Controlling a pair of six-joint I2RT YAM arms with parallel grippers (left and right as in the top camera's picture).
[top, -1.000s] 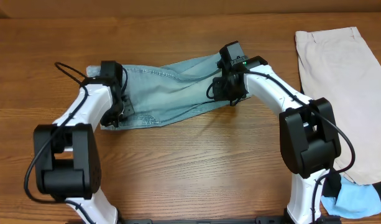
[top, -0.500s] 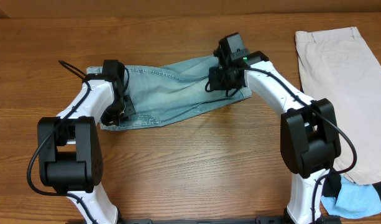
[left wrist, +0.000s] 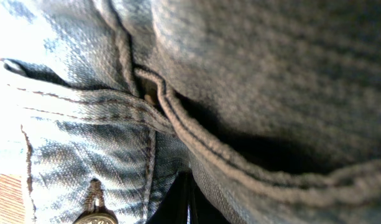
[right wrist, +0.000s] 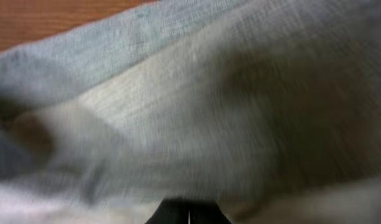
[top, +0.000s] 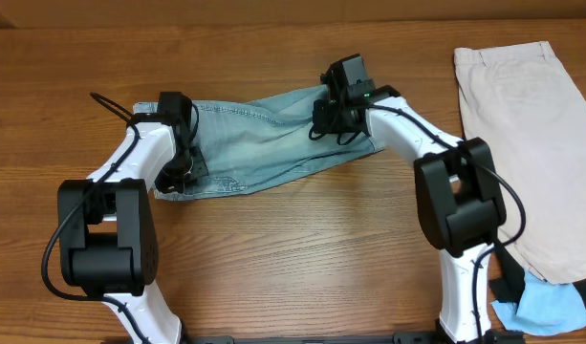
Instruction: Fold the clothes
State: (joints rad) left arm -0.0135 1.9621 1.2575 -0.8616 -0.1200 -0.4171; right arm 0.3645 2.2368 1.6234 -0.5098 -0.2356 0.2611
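Light-blue denim shorts [top: 259, 143] lie across the middle of the table, partly folded lengthwise. My left gripper [top: 178, 162] is shut on their left end; the left wrist view shows denim seams and a rivet [left wrist: 94, 214] close up, with the shut jaws [left wrist: 189, 208] in the fabric. My right gripper [top: 336, 115] is shut on the right end of the denim shorts; the right wrist view is filled with blurred denim [right wrist: 196, 106]. Beige shorts [top: 527, 134] lie flat at the far right. A pale-blue garment [top: 551, 308] sits at the bottom right corner.
The wooden table [top: 293, 248] spreads in front of the shorts. The beige shorts take up the right edge, close to the right arm's base [top: 469, 277].
My right gripper has moved up and to the left with the right end of the denim shorts. The left gripper has not moved and stays on the left end.
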